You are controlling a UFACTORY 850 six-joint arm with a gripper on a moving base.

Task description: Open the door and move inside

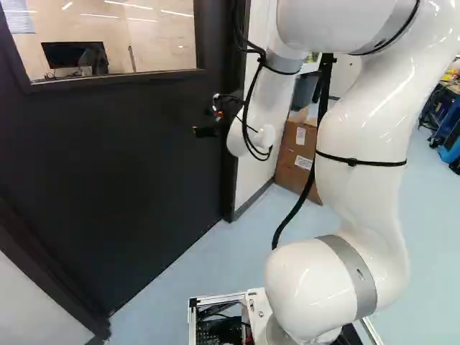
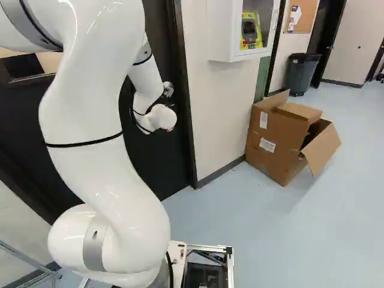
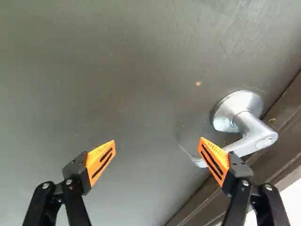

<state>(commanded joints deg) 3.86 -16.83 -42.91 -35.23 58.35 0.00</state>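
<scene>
One black hand (image 1: 207, 121), two fingers, orange-padded, spread wide. One silver lever handle (image 3: 256, 134), mounted on dark door (image 1: 136, 158) near the frame (image 3: 288, 115), partly hidden behind one finger.

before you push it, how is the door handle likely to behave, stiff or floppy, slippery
The door handle looks like metal, so it should feel rigid. Being a lever on a round base, it will probably turn rather than slide. Its smooth, shiny surface may prove slippery.

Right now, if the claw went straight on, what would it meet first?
Likely the handle, which shows partly behind one orange pad; between the pads, the door. Depth is unclear.
</scene>
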